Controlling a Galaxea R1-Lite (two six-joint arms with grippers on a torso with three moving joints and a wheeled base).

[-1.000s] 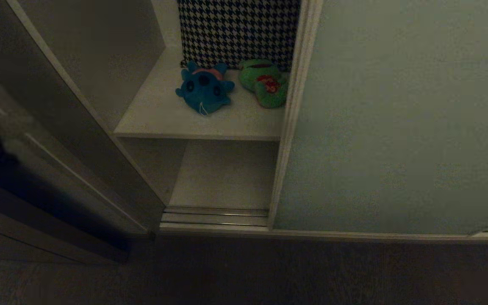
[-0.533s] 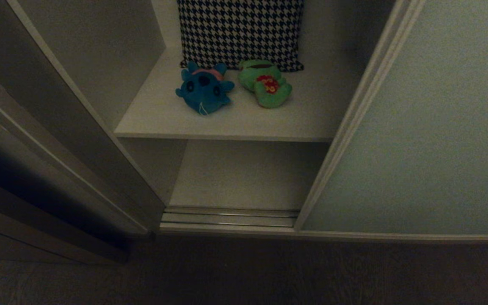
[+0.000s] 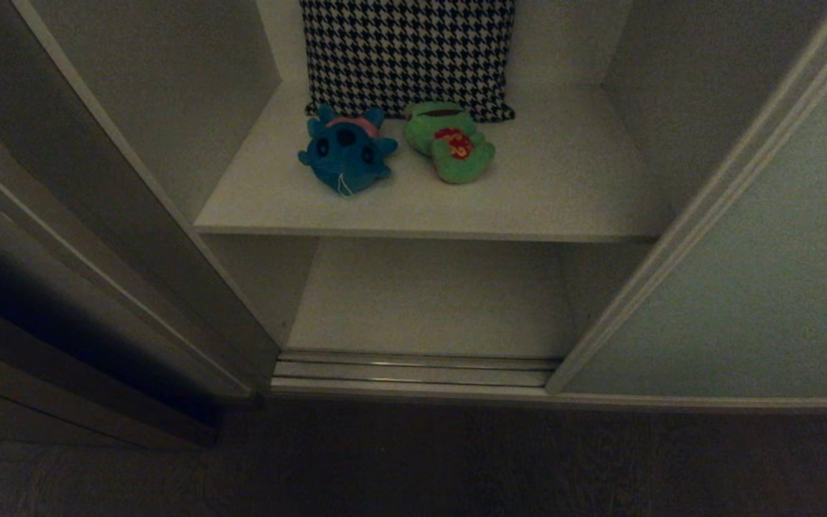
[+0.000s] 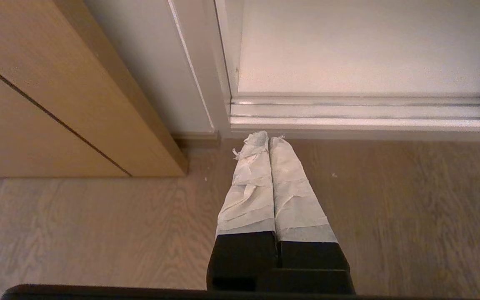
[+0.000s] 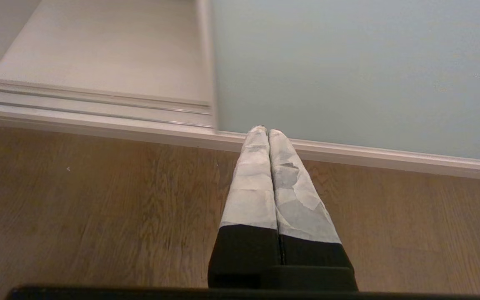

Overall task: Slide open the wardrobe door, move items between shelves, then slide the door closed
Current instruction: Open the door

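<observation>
1. Neither arm shows up from the head's vantage; both hang low, out of its sight
2. The left hand [image 4: 269, 139] points down and forward, its two tape-wrapped fingers [image 4: 248, 196] pressed flat together along their whole length, nothing between them
3. The right hand [image 5: 263, 130] sits in the same pose, pointing down and forward, taped fingers [image 5: 250, 196] closed tight against each other and empty
4. On both hands the pale wrapping covers the outer part of the fingers, with bare black bases nearest the wrist
</observation>
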